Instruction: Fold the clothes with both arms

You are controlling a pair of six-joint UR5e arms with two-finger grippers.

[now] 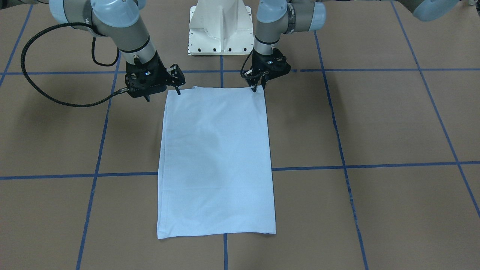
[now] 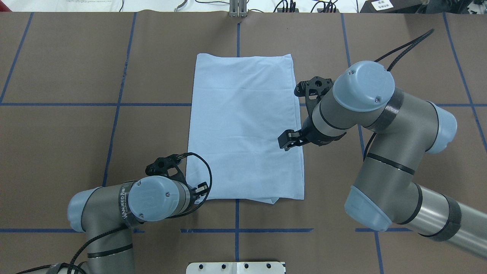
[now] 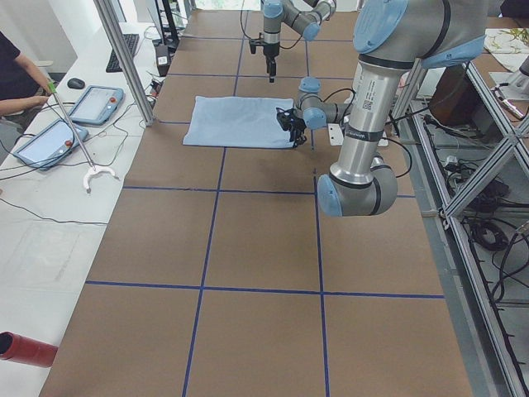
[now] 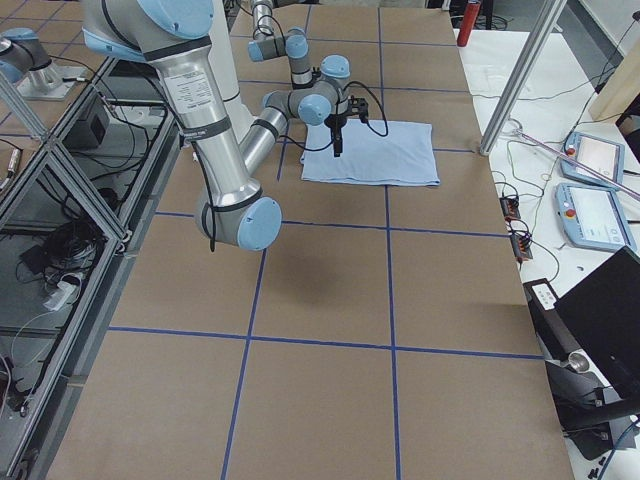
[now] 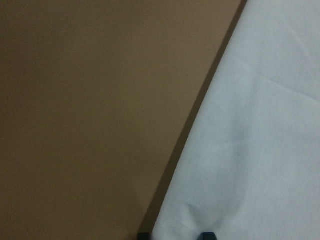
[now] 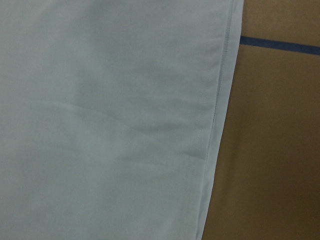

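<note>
one light blue t-shirt [image 1: 217,161], lying as a long flat rectangle, is spread straight out from the white pedestal base [image 1: 219,30]. of the two claws, the black left gripper [image 1: 258,87] is closing on one base-side corner, while the black right gripper [image 1: 162,95] is held wide apart above the other. the end-to-end fold is judged to be in hand: next, that second corner must be clamped and both carried away from the base.

The left arm [image 1: 279,22] reaches low, its left gripper [image 1: 258,89] pointing straight down, fingers [image 1: 255,88] drawn nearly together. The right arm [image 1: 120,26] holds the right gripper [image 1: 163,95] higher, fingers [image 1: 178,91] spread wide.
</note>
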